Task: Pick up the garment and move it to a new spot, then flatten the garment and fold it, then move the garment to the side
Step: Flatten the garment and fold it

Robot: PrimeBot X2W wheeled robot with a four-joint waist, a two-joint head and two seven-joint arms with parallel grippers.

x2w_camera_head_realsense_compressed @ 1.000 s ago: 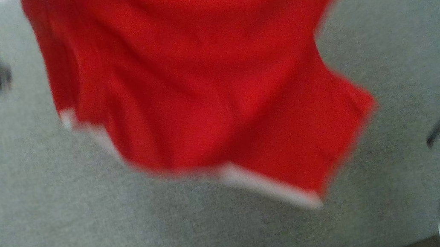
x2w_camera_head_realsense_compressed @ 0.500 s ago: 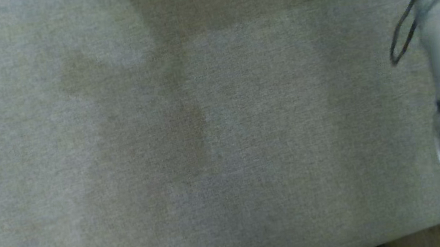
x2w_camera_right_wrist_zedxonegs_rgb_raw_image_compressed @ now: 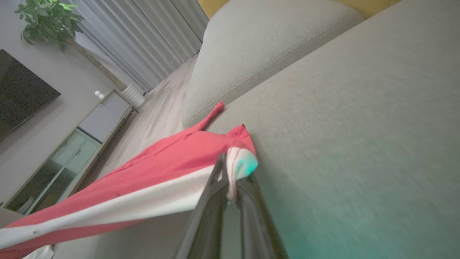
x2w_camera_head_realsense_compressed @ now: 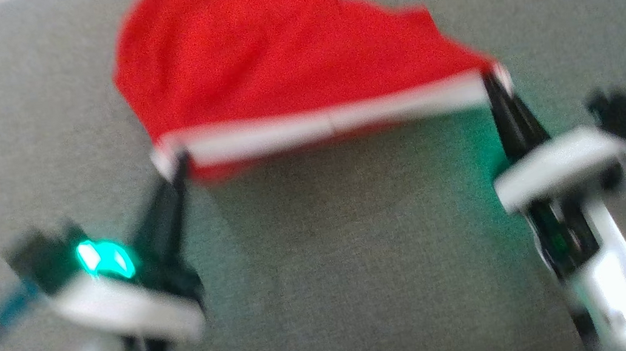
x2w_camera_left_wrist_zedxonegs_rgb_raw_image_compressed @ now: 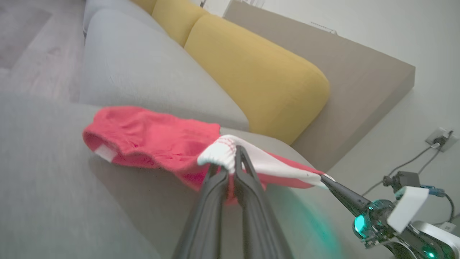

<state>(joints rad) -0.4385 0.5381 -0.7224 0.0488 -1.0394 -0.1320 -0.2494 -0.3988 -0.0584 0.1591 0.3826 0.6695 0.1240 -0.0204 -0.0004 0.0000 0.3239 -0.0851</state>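
Garment (x2w_camera_head_realsense_compressed: pixel 285 63), red with a white band, hangs stretched between both claws: the left claw (x2w_camera_head_realsense_compressed: pixel 179 157) clenches one end of the band, the right claw (x2w_camera_head_realsense_compressed: pixel 488 77) the other. Beyond their tips it drapes onto the grey sofa seat (x2w_camera_head_realsense_compressed: pixel 359 242). Yellow cushions (x2w_camera_left_wrist_zedxonegs_rgb_raw_image_compressed: pixel 251 72) stand past the left claw; curtains (x2w_camera_right_wrist_zedxonegs_rgb_raw_image_compressed: pixel 151 36), a plant (x2w_camera_right_wrist_zedxonegs_rgb_raw_image_compressed: pixel 46 18) and a cabinet (x2w_camera_right_wrist_zedxonegs_rgb_raw_image_compressed: pixel 72 144) lie beyond the right one.

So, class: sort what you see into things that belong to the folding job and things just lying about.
Job: red garment, left claw, right claw, grey sofa seat.
Lying about: yellow cushion, plant, television, cabinet.
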